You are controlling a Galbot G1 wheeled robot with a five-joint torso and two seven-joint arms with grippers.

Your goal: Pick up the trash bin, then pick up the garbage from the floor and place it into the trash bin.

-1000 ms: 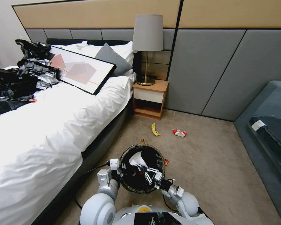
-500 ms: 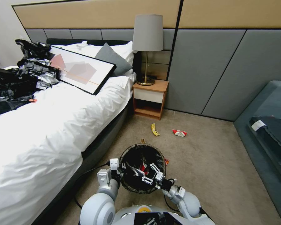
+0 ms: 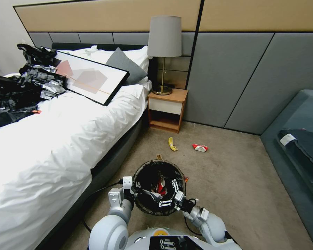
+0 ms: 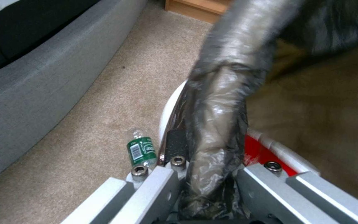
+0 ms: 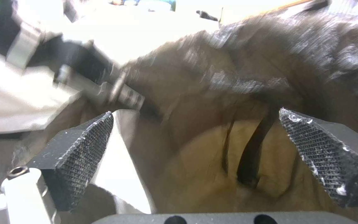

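Glossy crinkled plastic bin liner [image 4: 220, 102]

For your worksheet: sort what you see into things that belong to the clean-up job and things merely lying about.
Job: trash bin, left gripper clamped on its rim, right gripper open above it, yellow wrapper, red wrapper, green bottle.
Lying about: lamp, nightstand, picture frame, pillow.
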